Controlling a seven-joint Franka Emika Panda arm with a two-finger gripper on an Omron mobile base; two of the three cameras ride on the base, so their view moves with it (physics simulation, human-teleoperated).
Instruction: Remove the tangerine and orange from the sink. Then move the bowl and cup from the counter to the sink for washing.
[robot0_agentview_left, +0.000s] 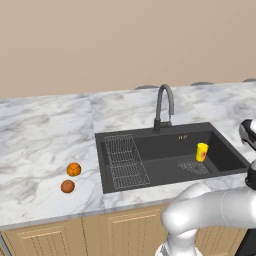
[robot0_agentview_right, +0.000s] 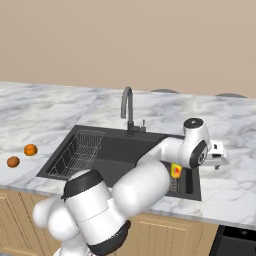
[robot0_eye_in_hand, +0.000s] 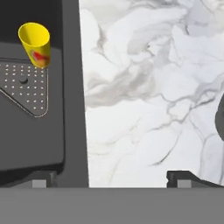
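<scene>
You see one cup (robot0_agentview_left: 201, 152) upright in the sink (robot0_agentview_left: 150, 160), at three o'clock beside the drain, and two fruits (robot0_agentview_left: 73, 169) on the marble counter (robot0_agentview_left: 45, 135) at nine. The gripper (robot0_eye_in_hand: 107, 179) gapes wide, holding nothing, over the sink's right rim. Beige wall behind.

Marble counter (robot0_agentview_left: 45, 135), white w/ grey veins, over light wood cabinets (robot0_agentview_left: 55, 237). Dark sink (robot0_agentview_left: 225, 147) set into it, faucet (robot0_agentview_left: 164, 107) at back rim. On counter left of sink: 2 round fruits, brighter orange one (robot0_agentview_left: 74, 169) behind, darker one (robot0_agentview_left: 67, 186) in front, near each other, not touching.
</scene>
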